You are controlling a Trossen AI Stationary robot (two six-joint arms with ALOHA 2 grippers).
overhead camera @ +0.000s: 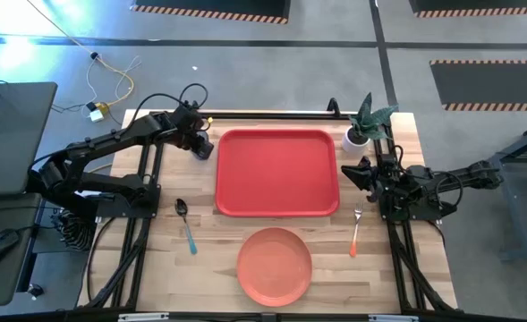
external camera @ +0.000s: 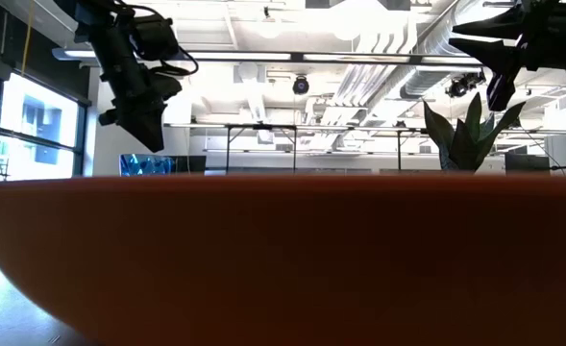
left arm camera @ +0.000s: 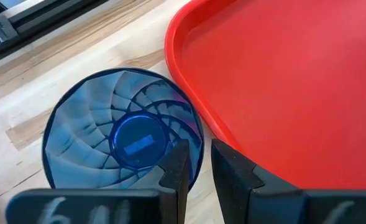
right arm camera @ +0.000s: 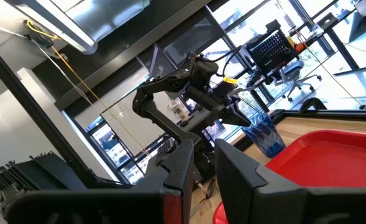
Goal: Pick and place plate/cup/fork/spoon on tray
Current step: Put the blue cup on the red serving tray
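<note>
The red tray (overhead camera: 276, 173) lies mid-table. The blue cup (left arm camera: 123, 143) is beside the tray's far left corner, and my left gripper (overhead camera: 200, 143) is slightly open just above it; the cup also shows in the right wrist view (right arm camera: 263, 134). The orange plate (overhead camera: 274, 264) lies flat near the front edge and fills the bottom of the low view (external camera: 283, 259). The teal-handled spoon (overhead camera: 187, 224) lies left of the plate. The orange-handled fork (overhead camera: 356, 231) lies to its right. My right gripper (overhead camera: 360, 174) hovers slightly open and empty off the tray's right side. My left gripper is over the cup's rim (left arm camera: 196, 149) on the side nearest the tray. Both fingers are still just above the rim, coming from above. The cup is mouth up; its base is on the table.
A white pot with a green plant (overhead camera: 363, 125) stands at the far right, just beyond my right gripper. Bare wood shows between the tray and the plate. Cables lie on the floor past the far left corner.
</note>
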